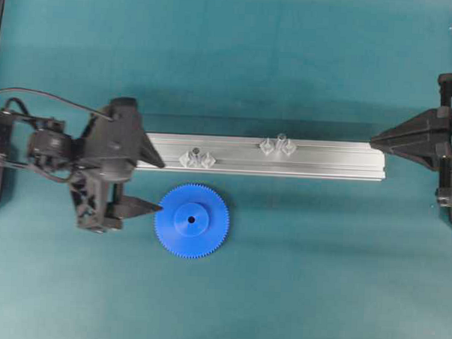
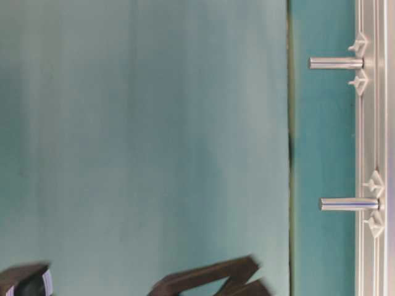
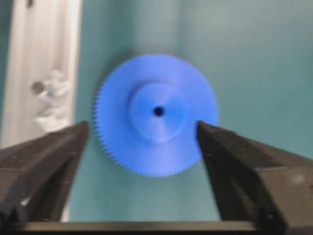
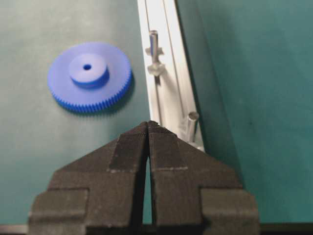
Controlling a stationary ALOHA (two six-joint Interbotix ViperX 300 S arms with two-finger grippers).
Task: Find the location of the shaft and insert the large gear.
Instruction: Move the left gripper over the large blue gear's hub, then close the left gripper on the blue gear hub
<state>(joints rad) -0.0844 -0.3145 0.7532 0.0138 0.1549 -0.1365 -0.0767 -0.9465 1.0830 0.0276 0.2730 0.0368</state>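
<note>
The large gear (image 1: pixel 191 220), a bright blue toothed disc with a raised hub, lies flat on the teal mat just in front of the aluminium rail (image 1: pixel 324 160). Two thin grey shafts (image 1: pixel 197 151) (image 1: pixel 280 138) stand on the rail between clear brackets. My left gripper (image 1: pixel 157 186) is open at the gear's left edge, one finger over the rail's left end and the other by the gear's rim. In the left wrist view the gear (image 3: pixel 156 115) sits between the spread fingers (image 3: pixel 49 156), unheld. My right gripper (image 1: pixel 377 139) is shut and empty at the rail's right end.
In the right wrist view the rail (image 4: pixel 164 88) runs away from my shut right gripper (image 4: pixel 148 122), with one shaft (image 4: pixel 192 122) close by and the gear (image 4: pixel 88 73) to the left. The table-level view shows both shafts (image 2: pixel 336 63) (image 2: pixel 349 204) side-on.
</note>
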